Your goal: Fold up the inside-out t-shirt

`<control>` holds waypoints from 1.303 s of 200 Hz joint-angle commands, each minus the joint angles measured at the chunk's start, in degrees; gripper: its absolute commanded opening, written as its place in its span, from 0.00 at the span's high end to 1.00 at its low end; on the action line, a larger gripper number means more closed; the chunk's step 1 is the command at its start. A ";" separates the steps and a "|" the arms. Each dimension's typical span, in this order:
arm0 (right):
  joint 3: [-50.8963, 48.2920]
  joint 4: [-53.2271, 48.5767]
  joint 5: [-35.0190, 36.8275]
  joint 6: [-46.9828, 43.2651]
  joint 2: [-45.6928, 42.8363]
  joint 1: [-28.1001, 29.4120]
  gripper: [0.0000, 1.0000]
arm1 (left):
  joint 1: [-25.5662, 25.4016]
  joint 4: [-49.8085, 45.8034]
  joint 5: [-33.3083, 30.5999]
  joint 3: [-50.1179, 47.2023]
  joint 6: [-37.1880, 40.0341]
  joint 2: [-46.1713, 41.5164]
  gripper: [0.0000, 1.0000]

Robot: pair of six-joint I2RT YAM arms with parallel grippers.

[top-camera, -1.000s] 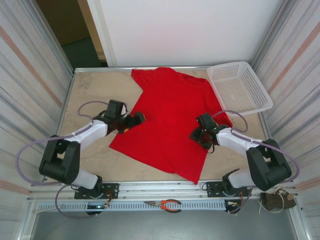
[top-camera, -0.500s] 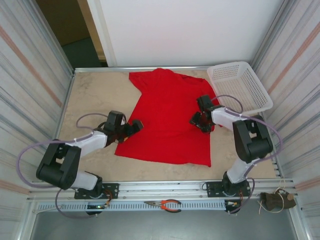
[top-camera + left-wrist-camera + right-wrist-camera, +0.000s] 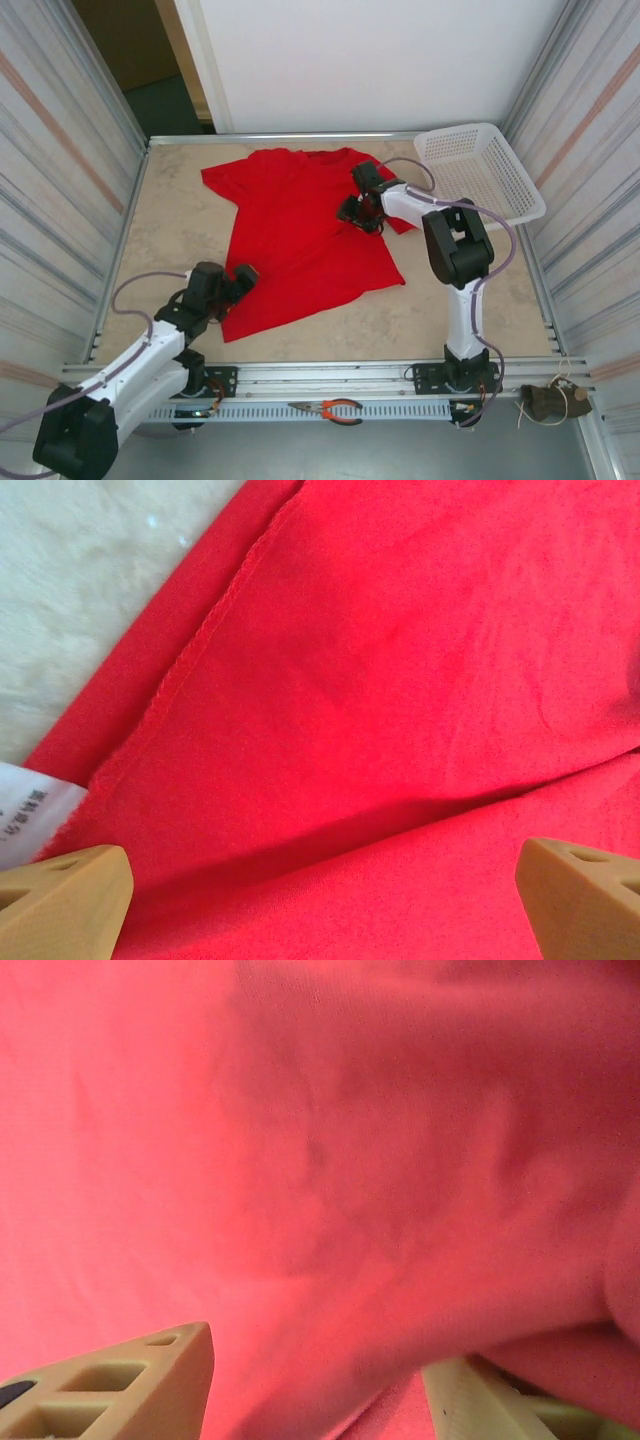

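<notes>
The plain red t-shirt (image 3: pixel 295 235) lies spread, slightly rumpled, mid-table, a white tag seemingly showing.

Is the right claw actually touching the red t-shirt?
Touching. The right wrist view shows a fold of the red t-shirt draped over one finger of the right claw.

A beige marbled table (image 3: pixel 180 210) sits between striped side panels (image 3: pixel 60 150), with a white wall (image 3: pixel 380 60) behind.

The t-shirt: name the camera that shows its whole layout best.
Top external: the whole t-shirt lies spread on the table, sleeves and hem in sight. Left wrist gives a close patch with a seam and white label; right wrist, blurred red folds.
</notes>
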 commanded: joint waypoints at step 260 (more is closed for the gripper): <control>-51.60 -5.02 16.45 37.89 -54.37 34.58 0.55 | -9.16 -10.64 5.61 26.51 35.98 16.08 0.01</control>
